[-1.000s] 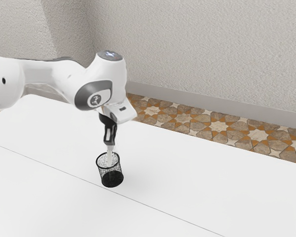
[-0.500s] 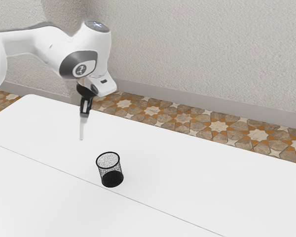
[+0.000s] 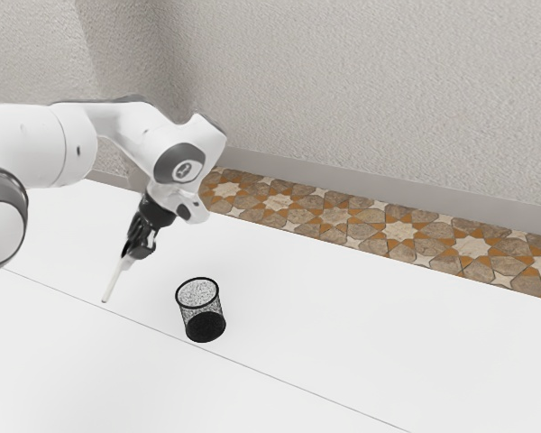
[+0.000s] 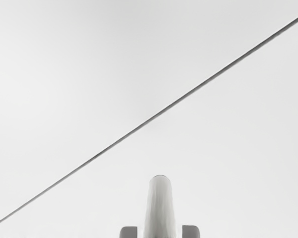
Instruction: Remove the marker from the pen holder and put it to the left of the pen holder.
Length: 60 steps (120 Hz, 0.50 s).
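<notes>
Marker [image 3: 114, 280]: slim, pale, smooth, rounded at its end; held at a tilt in the left half of the exterior view, its lower end pointing toward the lower left of the frame. Contact between that end and the table cannot be determined. The gripper [image 3: 129, 258] is black and pinches the marker; the wrist view presents the grey fingertips [image 4: 129, 232] at either side of the shaft.

Holder [image 3: 205, 327]: round cup of black mesh with a solid dark rim and dark base, upright below the centre of the exterior view. The marker is outside it, apart from it, toward the frame's left.

Arm [image 3: 36, 144]: smooth white shell with dark grey parts, entering at the left of the frame.

Table [image 3: 343, 316]: white, matt, plain. A thin dark seam [image 4: 188, 93] crosses it at a slant in both views; in the exterior view it passes just beside the holder's base. The far edge slopes down to the frame's right side. Table surface lies between marker and holder, and spreads broadly from the holder to the right.

Room: patterned floor [image 3: 401, 230] in brown, orange and cream star shapes, a plain grey baseboard [image 3: 388, 188], and a rough pale wall [image 3: 370, 81] across the top.
</notes>
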### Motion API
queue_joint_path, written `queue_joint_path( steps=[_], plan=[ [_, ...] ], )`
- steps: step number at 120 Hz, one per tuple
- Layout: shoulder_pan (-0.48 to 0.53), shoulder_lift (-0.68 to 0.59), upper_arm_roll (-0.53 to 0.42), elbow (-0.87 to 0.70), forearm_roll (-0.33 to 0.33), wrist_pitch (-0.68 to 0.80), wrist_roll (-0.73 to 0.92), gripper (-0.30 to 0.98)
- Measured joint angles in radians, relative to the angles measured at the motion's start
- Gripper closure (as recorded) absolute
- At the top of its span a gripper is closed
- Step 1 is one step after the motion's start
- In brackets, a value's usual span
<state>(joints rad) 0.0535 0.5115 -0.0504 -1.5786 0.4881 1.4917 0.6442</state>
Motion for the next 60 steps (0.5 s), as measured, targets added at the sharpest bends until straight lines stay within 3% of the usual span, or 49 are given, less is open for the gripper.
queue_joint_path(
  steps=[44,60],
  plan=[
    [0.041,0.113,-0.001,0.026,-0.011,-0.069,-0.117,0.74],
    [0.042,0.120,-0.001,0.026,-0.032,-0.081,-0.146,0.48]
  ],
)
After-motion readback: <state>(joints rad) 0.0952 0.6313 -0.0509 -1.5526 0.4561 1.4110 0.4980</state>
